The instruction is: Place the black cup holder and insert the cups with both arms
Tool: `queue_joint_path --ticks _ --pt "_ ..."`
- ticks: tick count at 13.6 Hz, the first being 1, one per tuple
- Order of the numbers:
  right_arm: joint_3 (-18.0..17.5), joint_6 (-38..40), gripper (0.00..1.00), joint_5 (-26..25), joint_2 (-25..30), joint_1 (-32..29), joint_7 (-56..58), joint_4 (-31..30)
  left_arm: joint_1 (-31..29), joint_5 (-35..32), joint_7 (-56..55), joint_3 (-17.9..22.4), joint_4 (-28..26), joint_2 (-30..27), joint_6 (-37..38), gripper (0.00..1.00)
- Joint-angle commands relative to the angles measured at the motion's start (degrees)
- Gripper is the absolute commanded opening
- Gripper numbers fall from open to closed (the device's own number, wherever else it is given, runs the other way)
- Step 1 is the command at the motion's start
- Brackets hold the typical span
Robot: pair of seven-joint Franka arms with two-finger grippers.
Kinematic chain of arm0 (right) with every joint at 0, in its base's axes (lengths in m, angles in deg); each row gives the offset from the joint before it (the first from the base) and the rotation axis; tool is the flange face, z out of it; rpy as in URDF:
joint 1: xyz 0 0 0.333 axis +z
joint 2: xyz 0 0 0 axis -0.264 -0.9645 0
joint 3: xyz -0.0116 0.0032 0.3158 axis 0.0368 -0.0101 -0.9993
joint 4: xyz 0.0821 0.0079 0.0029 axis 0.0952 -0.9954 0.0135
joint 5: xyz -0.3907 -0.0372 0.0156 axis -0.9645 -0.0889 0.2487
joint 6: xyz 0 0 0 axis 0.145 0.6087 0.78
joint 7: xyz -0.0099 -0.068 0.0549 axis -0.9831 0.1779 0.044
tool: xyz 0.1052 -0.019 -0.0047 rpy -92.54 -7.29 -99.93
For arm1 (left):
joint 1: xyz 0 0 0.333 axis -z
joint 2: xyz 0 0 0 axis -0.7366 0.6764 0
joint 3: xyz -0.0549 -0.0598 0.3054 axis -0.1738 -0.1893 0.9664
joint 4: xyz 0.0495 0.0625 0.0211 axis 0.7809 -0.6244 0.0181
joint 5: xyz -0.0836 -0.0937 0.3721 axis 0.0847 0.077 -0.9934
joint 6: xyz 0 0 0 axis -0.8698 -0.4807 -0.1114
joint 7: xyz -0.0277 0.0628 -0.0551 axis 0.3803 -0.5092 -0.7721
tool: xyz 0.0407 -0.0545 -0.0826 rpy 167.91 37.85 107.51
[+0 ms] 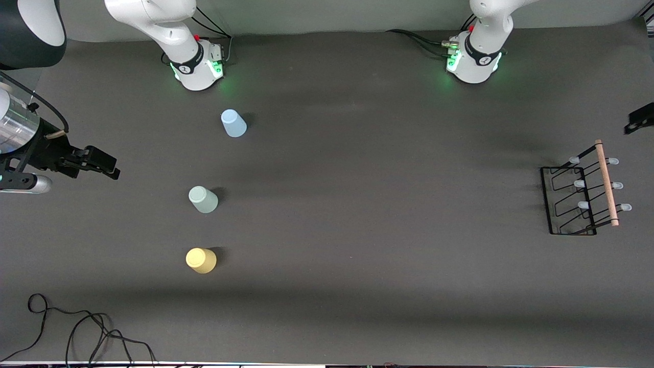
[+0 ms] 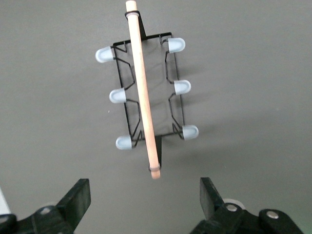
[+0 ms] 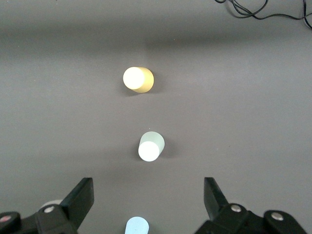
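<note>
The cups were light blue (image 1: pixel 233 123), mint green (image 1: pixel 203 199) and yellow (image 1: pixel 201 260); the black cup holder (image 1: pixel 582 196) had a pale wooden handle, on a dark grey table (image 1: pixel 357 204).

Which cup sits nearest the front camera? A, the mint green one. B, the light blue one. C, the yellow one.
C: in the front view the yellow cup lies lowest in the line of three, below the mint green cup and the light blue cup.
</note>
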Motion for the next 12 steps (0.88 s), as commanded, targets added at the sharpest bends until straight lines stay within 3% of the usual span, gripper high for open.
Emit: queue_joint_path --ticks 1,8,10,12 --pt "-0.1 -0.4 1.0 -0.5 0.4 0.1 -0.9 -0.2 -0.3 -1.0 2.6 -0.2 -3.5 3.3 -7.1 1.0" --pt "-0.2 -0.1 1.0 -1.0 -1.2 0.3 -0.7 0.4 0.0 -0.9 2.9 -0.3 -3.6 10.9 -15.0 0.99" --pt "-0.2 0.2 1.0 -0.8 -2.4 0.0 -0.7 0.4 1.1 -0.7 1.4 -0.5 -3.2 11.1 -15.0 0.84" --pt "-0.2 0.3 1.0 -0.8 -2.7 0.0 -0.6 0.3 2.1 -0.7 -2.7 -0.6 -3.2 11.1 -14.8 0.53"
